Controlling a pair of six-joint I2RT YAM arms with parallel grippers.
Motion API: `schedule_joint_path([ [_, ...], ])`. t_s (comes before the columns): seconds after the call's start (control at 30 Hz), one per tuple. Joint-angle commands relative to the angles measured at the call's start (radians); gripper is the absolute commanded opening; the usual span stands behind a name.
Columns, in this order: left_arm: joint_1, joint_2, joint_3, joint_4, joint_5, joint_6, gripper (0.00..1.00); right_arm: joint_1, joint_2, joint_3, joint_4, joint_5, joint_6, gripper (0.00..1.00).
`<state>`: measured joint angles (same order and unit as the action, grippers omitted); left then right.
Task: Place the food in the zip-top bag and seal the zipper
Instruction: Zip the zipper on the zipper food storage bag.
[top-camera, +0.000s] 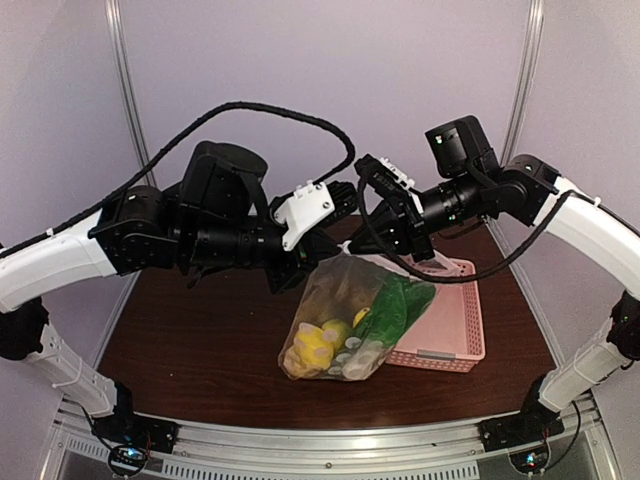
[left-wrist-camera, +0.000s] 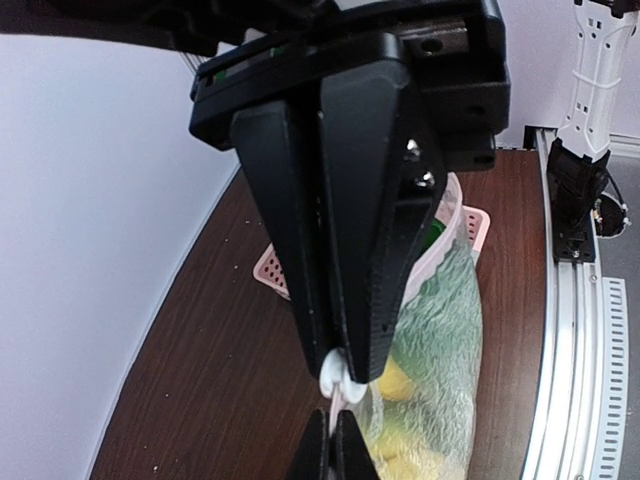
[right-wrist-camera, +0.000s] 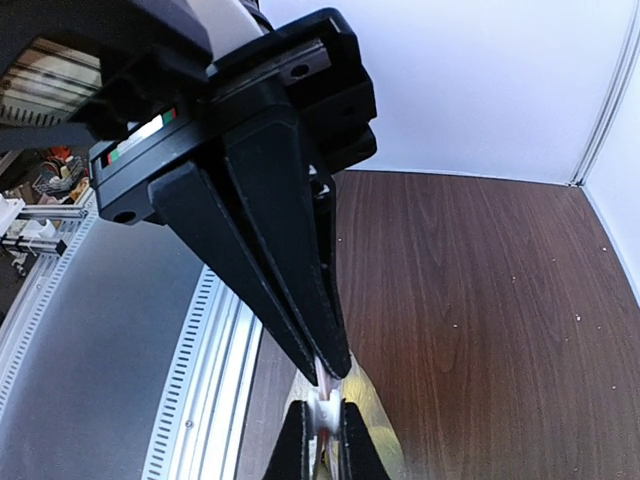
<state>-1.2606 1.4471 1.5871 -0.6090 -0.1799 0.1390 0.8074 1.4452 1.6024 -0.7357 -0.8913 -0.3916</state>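
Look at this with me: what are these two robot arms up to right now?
Both grippers are shut on the top edge of the zip-top bag, holding it up over the table. The left gripper pinches a small white piece, probably the zipper slider; the right gripper clamps the edge nearby. The food, including yellow lemons, is already inside. A pink basket sits behind the bag. Whether the bag is sealed cannot be told.

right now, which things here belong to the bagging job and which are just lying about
Job in hand:
- zip-top bag
- food inside it
- zipper
- left end effector and right end effector, both shut on the zipper

Lying about:
- pink basket
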Motion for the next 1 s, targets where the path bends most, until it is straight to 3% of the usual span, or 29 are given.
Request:
schedule_joint_path([
  [0.0, -0.003, -0.067, -0.032, 0.058, -0.012, -0.024, 0.0, -0.004, 0.0, 0.052, -0.14, 0.116, -0.133, 0.0],
  [0.37, 0.026, -0.163, -0.14, 0.061, -0.033, -0.048, 0.0, -0.051, 0.011, 0.075, -0.307, 0.239, -0.279, 0.0],
  [0.97, 0.065, -0.224, -0.227, 0.07, -0.046, -0.066, 0.0, -0.325, -0.077, 0.002, -0.427, 0.213, -0.391, 0.0],
])
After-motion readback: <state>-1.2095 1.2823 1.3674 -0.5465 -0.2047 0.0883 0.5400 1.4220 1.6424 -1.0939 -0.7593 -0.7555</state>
